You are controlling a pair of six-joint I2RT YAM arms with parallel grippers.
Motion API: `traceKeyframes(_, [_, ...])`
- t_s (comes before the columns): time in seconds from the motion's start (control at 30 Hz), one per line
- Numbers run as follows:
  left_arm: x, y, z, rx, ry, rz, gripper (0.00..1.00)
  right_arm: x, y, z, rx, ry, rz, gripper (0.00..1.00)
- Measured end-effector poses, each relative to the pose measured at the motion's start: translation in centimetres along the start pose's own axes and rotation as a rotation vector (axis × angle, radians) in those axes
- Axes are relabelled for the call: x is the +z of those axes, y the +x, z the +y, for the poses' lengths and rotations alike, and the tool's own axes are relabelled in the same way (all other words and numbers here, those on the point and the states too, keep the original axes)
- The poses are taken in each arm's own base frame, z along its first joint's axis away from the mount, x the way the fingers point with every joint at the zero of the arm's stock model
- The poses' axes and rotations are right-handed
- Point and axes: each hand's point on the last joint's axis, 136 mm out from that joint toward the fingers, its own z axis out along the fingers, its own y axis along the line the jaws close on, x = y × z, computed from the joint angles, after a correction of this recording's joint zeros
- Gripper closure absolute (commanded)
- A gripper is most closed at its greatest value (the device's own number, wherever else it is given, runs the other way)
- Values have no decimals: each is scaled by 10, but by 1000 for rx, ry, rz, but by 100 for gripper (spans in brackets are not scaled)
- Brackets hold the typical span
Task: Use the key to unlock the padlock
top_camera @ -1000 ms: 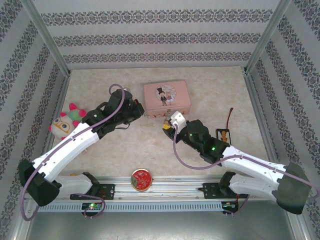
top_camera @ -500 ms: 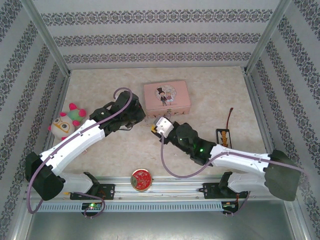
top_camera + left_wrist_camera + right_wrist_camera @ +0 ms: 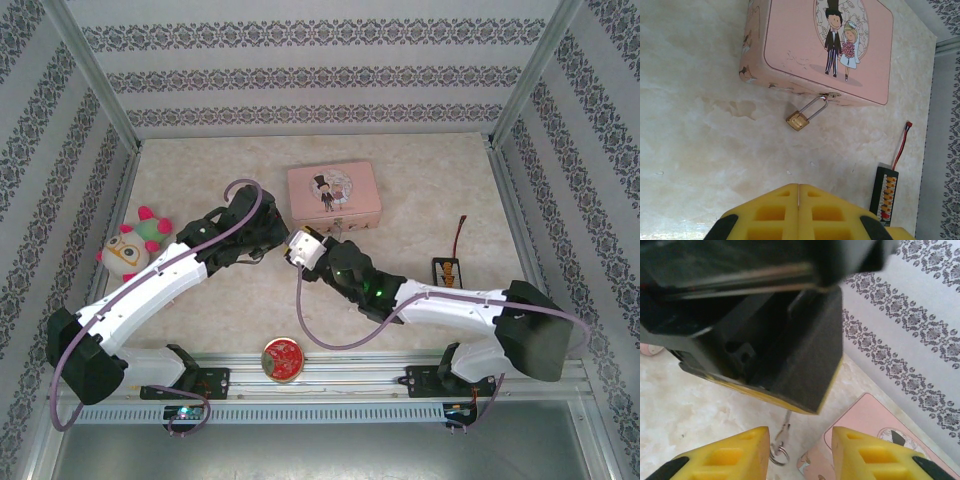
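The small brass padlock (image 3: 798,120) lies on the table, its silvery shackle hooked through the clasp of the pink tin box (image 3: 825,47) (image 3: 333,193). My left gripper (image 3: 799,189) (image 3: 271,234) hovers short of the padlock, fingers pressed together. From below, the right wrist view shows the key (image 3: 785,426) sticking out of the left gripper's fingers (image 3: 790,360), its ring (image 3: 780,456) dangling. My right gripper (image 3: 799,436) (image 3: 291,250) is open just beneath, one finger on each side of the key ring, without touching it.
A black connector strip with a red wire (image 3: 884,194) (image 3: 447,268) lies right of the box. A plush toy (image 3: 130,248) sits at the left wall and a round red-gold tin (image 3: 283,358) near the front rail. Patterned walls enclose the table.
My right arm has swung left, bringing its gripper from beside the box front up against the left gripper. The left gripper has shifted slightly nearer and lower.
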Motion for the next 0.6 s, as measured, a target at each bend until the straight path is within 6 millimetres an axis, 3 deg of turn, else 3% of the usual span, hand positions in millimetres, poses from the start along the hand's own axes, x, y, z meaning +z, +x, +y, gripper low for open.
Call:
traceKeyframes(0.4, [1, 0, 6, 0, -12, -11, 100, 16, 3, 3, -14, 21, 15, 72])
traceKeyframes(0.6, [1, -2, 9, -3, -21, -28, 100, 20, 2, 2, -12, 33, 15, 72])
